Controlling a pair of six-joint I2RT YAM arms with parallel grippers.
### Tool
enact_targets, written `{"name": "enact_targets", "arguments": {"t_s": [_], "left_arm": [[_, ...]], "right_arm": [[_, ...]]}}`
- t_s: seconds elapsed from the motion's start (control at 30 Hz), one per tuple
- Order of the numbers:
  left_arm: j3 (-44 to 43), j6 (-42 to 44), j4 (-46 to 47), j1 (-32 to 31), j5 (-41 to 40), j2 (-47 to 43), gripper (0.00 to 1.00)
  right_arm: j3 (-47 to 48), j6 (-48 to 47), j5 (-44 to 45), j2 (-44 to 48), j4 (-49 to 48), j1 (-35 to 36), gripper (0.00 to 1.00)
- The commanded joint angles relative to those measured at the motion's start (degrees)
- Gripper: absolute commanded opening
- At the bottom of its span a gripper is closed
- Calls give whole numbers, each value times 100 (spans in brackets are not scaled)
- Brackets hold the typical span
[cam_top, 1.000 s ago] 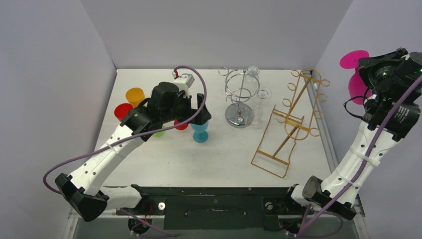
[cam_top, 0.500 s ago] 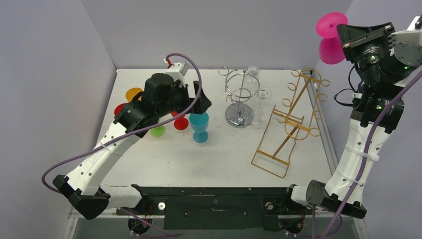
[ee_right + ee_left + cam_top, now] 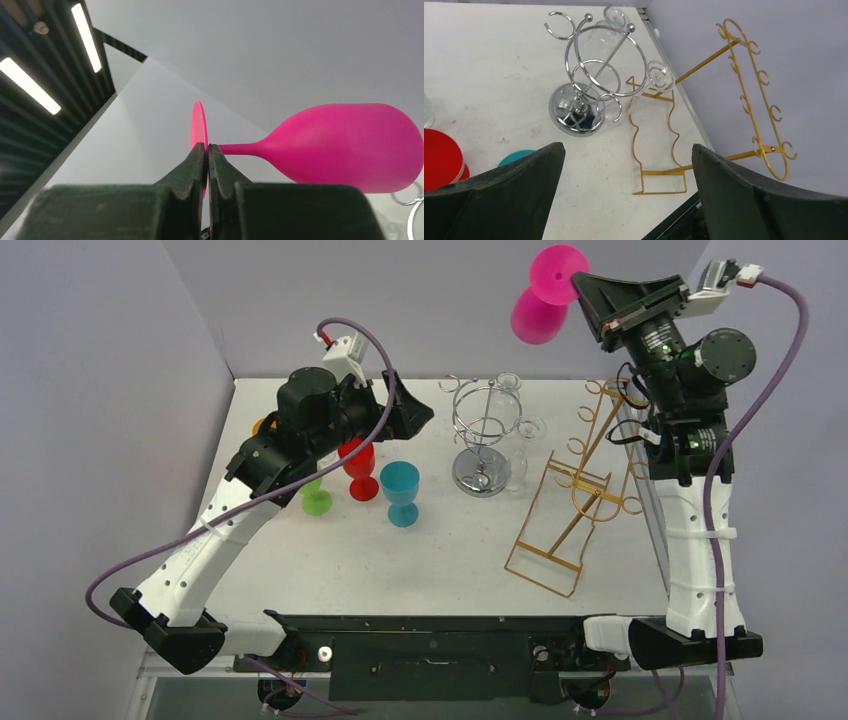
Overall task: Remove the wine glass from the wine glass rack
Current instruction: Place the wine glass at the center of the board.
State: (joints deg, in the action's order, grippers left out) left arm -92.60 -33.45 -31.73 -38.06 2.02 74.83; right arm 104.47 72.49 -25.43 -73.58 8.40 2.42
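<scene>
Pink wine glass (image 3: 545, 295) is high in the air at 1 o'clock in the top view, clear of both the gold rack (image 3: 585, 485) at 3 o'clock and the chrome rack (image 3: 483, 430) at 12. It hangs tilted and upside down.

Right gripper (image 3: 585, 285) is pinched on the thin foot disc only, with stem and bowl hanging down below it. Main risk: the disc could pivot or slide between the jaws on a fast swing or wrist roll. I reckon a drop would land near the chrome rack and its clear glasses (image 3: 530, 427).

It also needs turning upright before touchdown, or it could land on the bowl.

Left gripper (image 3: 412, 418) is spread wide and holds nothing, above the red glass (image 3: 358, 465) at 10 o'clock. A low move there could tip it.
</scene>
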Motion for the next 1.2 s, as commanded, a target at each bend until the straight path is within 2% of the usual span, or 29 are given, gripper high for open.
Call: {"name": "enact_targets", "arguments": {"t_s": [0.0, 0.2, 0.37, 0.73, 1.0, 1.17], "left_arm": [[-138, -352, 1106, 296, 576, -35, 96], [449, -1128, 2377, 1124, 1639, -216, 96], [695, -1441, 3049, 1290, 1969, -316, 96], [977, -1735, 3712, 1533, 2174, -505, 96], [1247, -2185, 4498, 2001, 2774, -528, 96], [1370, -2314, 4683, 2162, 2981, -579, 97]], "right_arm": [[-404, 748, 290, 44, -1217, 692, 0], [-970, 1972, 434, -322, -2547, 1490, 0], [-996, 2501, 558, -578, -3047, 2077, 0], [-1231, 2923, 636, -601, -3396, 2175, 0], [-1139, 2978, 633, -639, -3395, 2182, 0], [-1216, 3078, 593, -628, -3497, 2184, 0]]}}
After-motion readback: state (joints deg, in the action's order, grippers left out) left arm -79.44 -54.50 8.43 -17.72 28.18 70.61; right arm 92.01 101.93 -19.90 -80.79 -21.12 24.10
